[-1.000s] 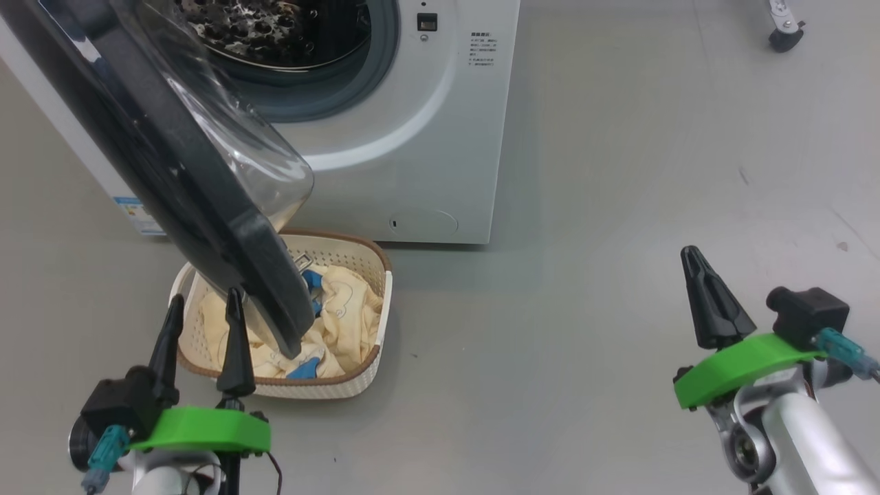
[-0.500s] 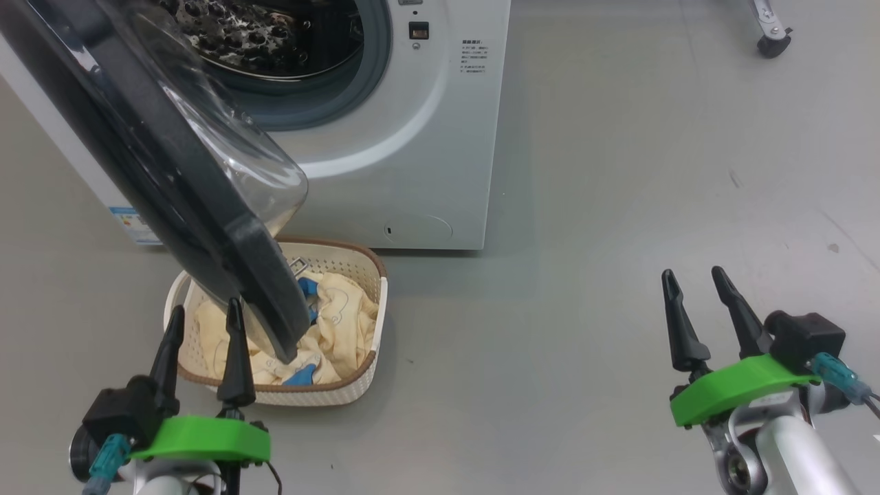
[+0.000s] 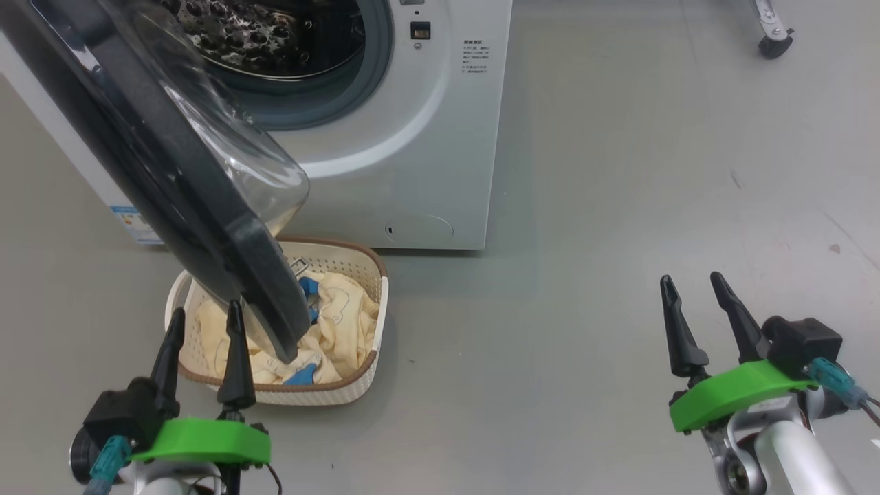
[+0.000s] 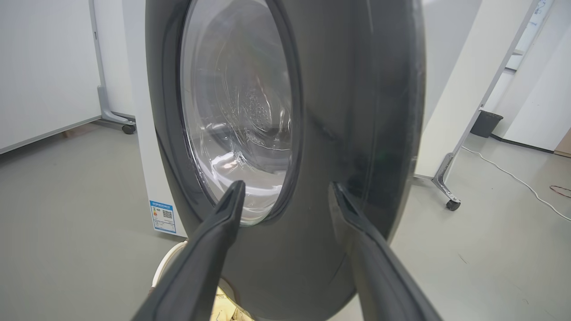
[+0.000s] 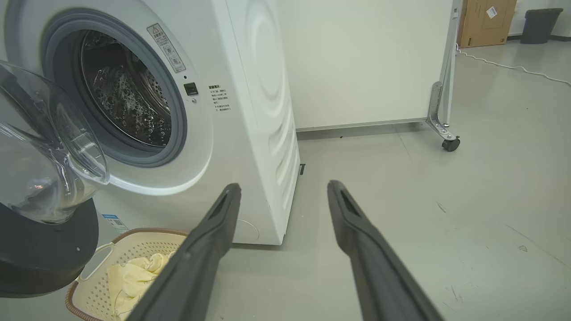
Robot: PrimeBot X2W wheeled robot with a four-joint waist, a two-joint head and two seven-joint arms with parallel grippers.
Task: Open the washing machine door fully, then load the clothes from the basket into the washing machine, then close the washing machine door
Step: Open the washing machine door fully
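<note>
The washing machine point(image 3: 412, 151) point(image 5: 250, 111) stands with its steel drum exposed. Its door point(image 3: 172, 179) point(image 4: 321, 133) point(image 5: 40, 214) hangs partly open, swung out over the basket point(image 3: 357, 392) point(image 5: 134, 254) on the floor. Pale yellow clothes point(image 3: 344, 323) point(image 5: 134, 276) with blue patches lie in the basket, partly hidden behind the door. My left gripper point(image 3: 204, 324) point(image 4: 287, 189) is open, close in front of the door's lower rim, holding nothing. My right gripper point(image 3: 691, 280) point(image 5: 283, 187) is open and empty over bare floor at the right, well away from the machine.
Grey floor point(image 3: 619, 206) spreads to the right of the machine. A wheeled white panel stand point(image 5: 446, 129) point(image 4: 450, 200) sits behind the machine; its caster point(image 3: 773, 42) shows at the top right. A cable point(image 4: 513, 178) runs across the floor.
My right gripper's fingers went from together to spread apart, and it sank slightly lower. The head camera shifted a little. The left gripper and door have not moved.
</note>
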